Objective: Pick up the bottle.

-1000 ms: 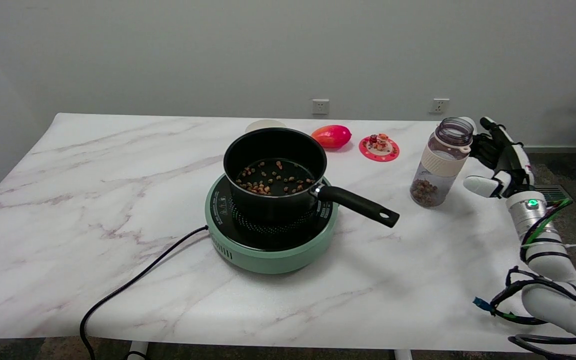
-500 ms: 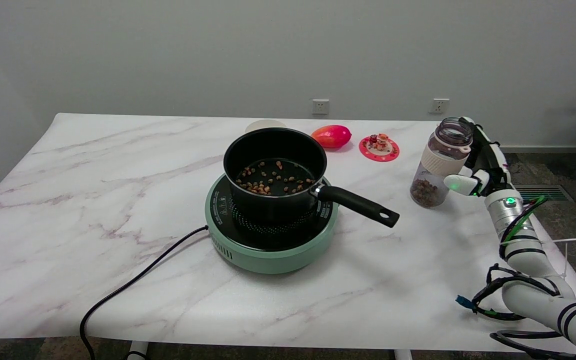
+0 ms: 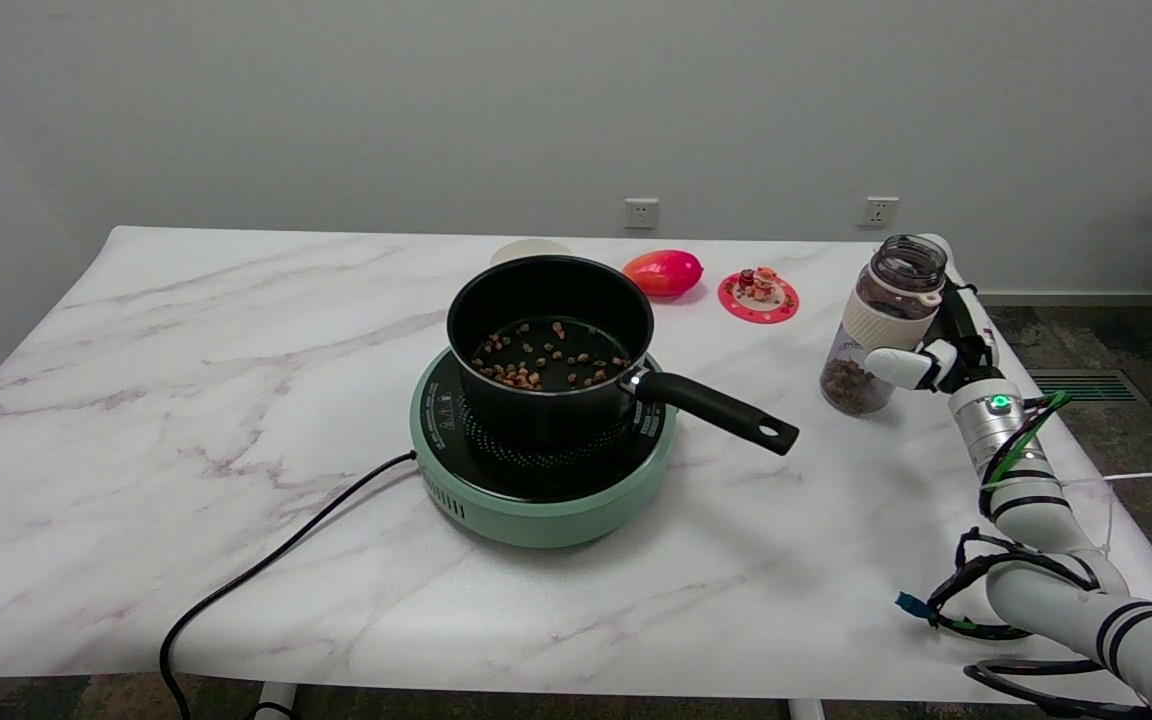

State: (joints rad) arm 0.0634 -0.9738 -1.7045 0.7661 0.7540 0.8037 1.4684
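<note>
Beside the pot (image 3: 550, 345) of bits, the hand (image 3: 936, 345) cups the part-filled bottle (image 3: 881, 325).

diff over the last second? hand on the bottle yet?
The right hand moved left toward the bottle and now cups its right side, thumb in front of the lower body. Whether it touches or grips cannot be told; the fingers are apart. The bottle stands upright on the table where it was. Pot, hotplate and the red fruit are unchanged.
</note>
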